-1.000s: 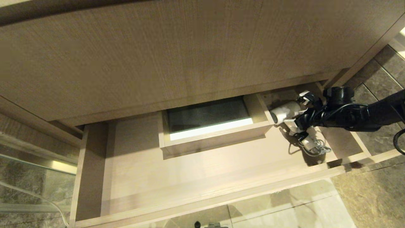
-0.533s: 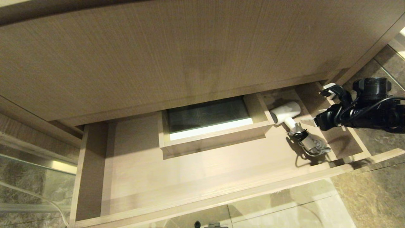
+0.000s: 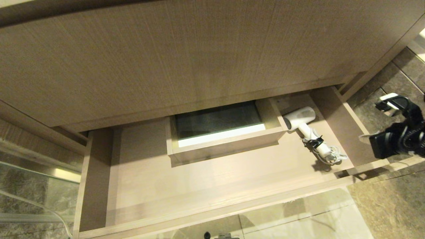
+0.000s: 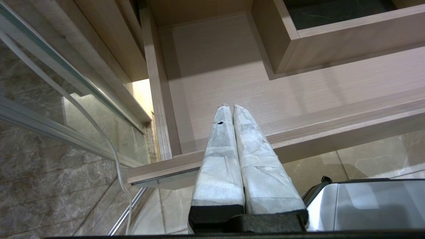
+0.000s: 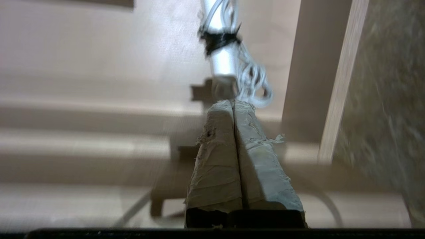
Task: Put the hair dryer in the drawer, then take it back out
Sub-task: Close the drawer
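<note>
Standing pulled out below a tall wood-grain panel (image 3: 186, 56), the drawer (image 3: 215, 196) is seen wide open, with a boxed cutout (image 3: 222, 132) set in the middle of its floor. Stone tiles (image 3: 388, 205) are seen on the floor beyond its right wall. The dryer (image 3: 300, 118) is laid on the drawer floor at the right end, just beside the cutout, with its barrel toward the back and its handle angled toward the front; its coiled cord (image 3: 335, 157) is bound by a black tie (image 3: 313, 142) and rests near the front right corner. The right gripper (image 5: 234, 104) is held outside the drawer's right wall, well apart from the dryer, its fingers pressed together with nothing between them. The left gripper (image 4: 230, 107) is held in front of the drawer, pointing toward its front left part, likewise closed and empty.
</note>
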Robot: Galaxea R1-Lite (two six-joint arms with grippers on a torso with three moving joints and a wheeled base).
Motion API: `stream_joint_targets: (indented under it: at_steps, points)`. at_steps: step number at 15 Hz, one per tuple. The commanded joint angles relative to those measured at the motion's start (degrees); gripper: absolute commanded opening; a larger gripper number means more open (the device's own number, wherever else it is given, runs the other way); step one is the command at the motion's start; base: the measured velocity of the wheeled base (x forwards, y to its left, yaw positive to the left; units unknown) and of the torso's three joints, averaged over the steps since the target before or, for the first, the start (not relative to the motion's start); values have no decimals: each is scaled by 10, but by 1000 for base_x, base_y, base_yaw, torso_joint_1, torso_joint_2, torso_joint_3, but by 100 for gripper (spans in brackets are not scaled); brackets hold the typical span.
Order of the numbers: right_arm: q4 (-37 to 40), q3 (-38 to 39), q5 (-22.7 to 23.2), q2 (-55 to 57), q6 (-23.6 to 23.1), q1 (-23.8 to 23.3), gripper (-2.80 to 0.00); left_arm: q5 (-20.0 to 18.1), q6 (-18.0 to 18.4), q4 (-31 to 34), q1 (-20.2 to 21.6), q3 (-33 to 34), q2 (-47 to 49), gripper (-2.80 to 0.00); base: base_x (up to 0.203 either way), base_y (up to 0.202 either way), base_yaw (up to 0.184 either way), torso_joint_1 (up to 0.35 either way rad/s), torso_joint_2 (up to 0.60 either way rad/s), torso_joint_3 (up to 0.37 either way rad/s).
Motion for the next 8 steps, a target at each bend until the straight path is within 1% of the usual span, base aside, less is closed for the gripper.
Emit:
stream_joint_targets:
  at_steps: [1,3,5,7,8]
  points:
    - [54,72,-4,-174,-3,0,-280,0,0,0,0,1,0,-280,0,0,0,0,0,0]
    - [118,124,-15,-274,-3,-1,-280,0,0,0,0,0,0,-280,0,0,0,0,0,0]
    - [190,166,-44,-354,-1,-3,-280,0,0,0,0,1,0,-280,0,0,0,0,0,0]
    - [282,182,-67,-395,-1,-4,-280,0,0,0,0,1,0,-280,0,0,0,0,0,0]
    - [307,181,-74,-403,-1,-4,-280,0,0,0,0,1,0,-280,0,0,0,0,0,0]
